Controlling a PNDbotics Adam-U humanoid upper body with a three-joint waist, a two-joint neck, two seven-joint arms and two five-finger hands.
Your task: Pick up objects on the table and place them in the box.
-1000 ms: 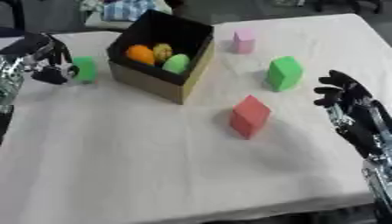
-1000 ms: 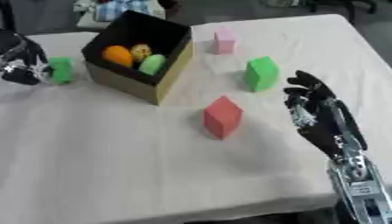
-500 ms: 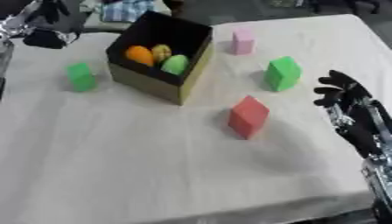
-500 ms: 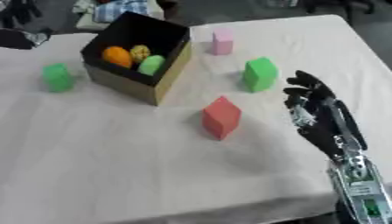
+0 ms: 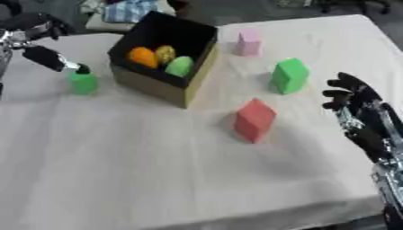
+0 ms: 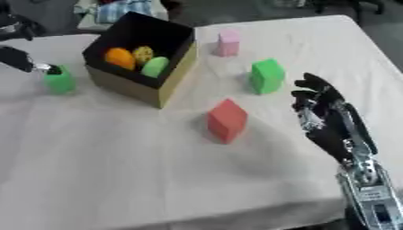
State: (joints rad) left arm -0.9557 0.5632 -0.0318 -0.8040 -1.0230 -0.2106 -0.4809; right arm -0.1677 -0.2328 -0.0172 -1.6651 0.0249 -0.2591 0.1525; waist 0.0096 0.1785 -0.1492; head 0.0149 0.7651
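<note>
The left hand [image 5: 39, 42] hangs at the far left of the black box [image 5: 161, 58], one dark finger reaching down to the top of the small green block [image 5: 82, 82] that stands on the tabletop [image 5: 141, 170] just left of the box. The fingertip seems to touch or nearly touch the block's top. Whether the other fingers are curled or spread cannot be told, since most of the hand is blurred and cut by the edge of the view.

The step in hand looks like taking this small green block. To do it well, the hand should drop lower so that thumb and fingers straddle the block's opposite faces rather than poke it from above, because a push on the top edge could tip it or slide it toward the box wall. Once it is pinched, it should be lifted above the box rim before being carried right over the opening.

The box is open at the top, with tan outer walls and a black inside. It already holds an orange round thing [image 5: 142, 57], a yellowish one [image 5: 164, 53] and a light green one [image 5: 180, 66], crowded toward its near corner; the far side has room.

Right of the box, a pink block [image 5: 248, 42], a larger green block [image 5: 289, 76] and a red block [image 5: 254, 120] wait on the tabletop. The right hand [image 6: 324, 112] rests idle well right of the box, its fingers open and slightly spread, holding nothing.
</note>
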